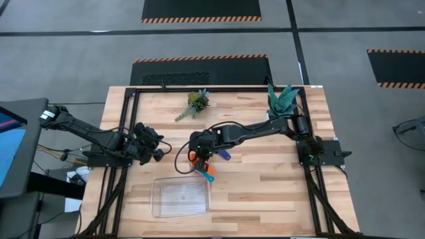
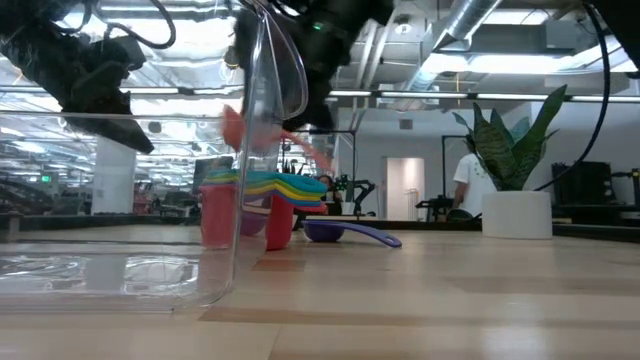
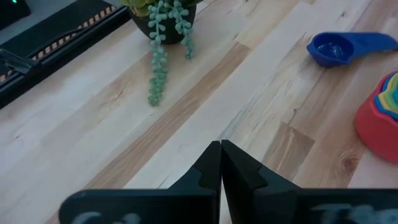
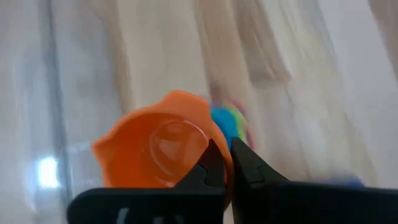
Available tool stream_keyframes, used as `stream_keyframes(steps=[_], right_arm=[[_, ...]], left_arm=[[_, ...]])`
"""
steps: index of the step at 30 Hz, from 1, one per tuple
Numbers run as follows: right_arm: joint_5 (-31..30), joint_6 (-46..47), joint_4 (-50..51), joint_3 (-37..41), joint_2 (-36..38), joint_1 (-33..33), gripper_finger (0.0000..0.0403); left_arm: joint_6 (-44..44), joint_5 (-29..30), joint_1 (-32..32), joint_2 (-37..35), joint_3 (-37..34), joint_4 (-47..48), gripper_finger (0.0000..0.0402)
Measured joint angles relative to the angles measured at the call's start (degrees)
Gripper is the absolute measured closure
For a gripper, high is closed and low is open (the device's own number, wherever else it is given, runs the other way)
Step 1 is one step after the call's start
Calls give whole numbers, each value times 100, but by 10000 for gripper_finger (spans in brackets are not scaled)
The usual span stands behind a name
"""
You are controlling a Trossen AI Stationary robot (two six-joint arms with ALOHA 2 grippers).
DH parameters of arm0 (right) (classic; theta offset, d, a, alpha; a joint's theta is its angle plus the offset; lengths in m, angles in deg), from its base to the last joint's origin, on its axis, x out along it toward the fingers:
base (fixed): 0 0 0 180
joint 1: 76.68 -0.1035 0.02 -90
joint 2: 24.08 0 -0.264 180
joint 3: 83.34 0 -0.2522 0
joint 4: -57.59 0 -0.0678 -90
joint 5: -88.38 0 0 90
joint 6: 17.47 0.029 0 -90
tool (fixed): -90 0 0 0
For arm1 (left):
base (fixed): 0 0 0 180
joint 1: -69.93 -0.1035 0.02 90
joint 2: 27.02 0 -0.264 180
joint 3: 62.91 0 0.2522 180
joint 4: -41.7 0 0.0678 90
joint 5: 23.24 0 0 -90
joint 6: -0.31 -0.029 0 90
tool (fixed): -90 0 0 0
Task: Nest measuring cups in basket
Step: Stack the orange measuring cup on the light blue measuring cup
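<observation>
Clear basket (image 1: 180,197) at the near desk (image 1: 265,192) edge is empty, so no cups are in it yet. Just behind it, right gripper (image 4: 225,163) has its fingers pinched shut on the rim of an orange measuring cup (image 4: 158,149), lifted over the multicoloured nested stack (image 2: 268,195). A dark blue cup (image 3: 348,47) lies loose beside the stack; left gripper (image 3: 220,163) waits farther left, fingers closed and empty.

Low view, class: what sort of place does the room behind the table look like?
Probably an industrial lab or workshop: exposed ceiling ducts, open floor behind, a person standing far back, and hazard-striped floor mats in the high view.
</observation>
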Motion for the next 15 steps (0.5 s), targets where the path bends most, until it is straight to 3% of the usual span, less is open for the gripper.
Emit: stream_keyframes(steps=[9,15], right_arm=[[-11,400,5,-13,3,-2,347],[-11,648,-18,-10,3,-2,342]], left_arm=[[30,-4,0,1,0,7,401],[35,-4,0,-1,0,3,402]])
